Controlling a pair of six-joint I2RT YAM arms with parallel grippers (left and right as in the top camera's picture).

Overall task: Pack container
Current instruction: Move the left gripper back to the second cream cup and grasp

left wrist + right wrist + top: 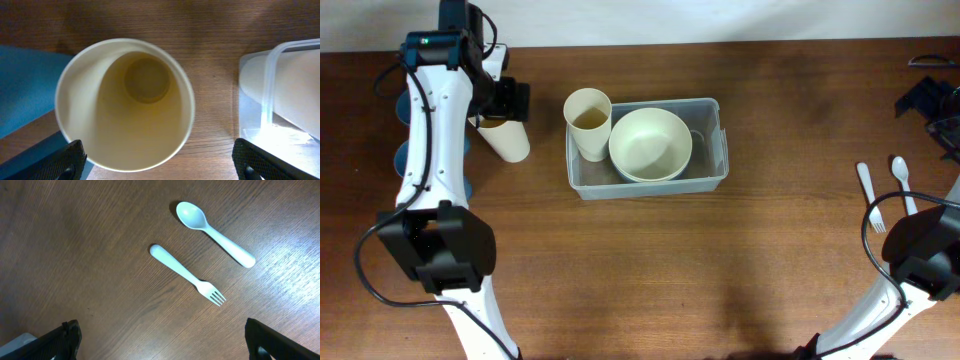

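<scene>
loose cup [125, 105]: cream, right under the left wrist camera with its mouth facing the lens, standing on the wooden surface [770, 260] just left of the container.
left hand [162, 167]: fingers spread wide, one on each side of the loose cup; contact cannot be told.
container [650, 186]: clear bin at mid-surface, holding a second cream cup [588, 120] at its left end and a cream bowl [650, 143] beside it.
right hand [170, 345]: fingers spread wide, empty, over bare wood.
fork [187, 275] and spoon [215, 232]: white, side by side, not touching, near the right hand.

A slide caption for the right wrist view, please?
Open right hand above a fork and spoon, apart on the table.
</scene>
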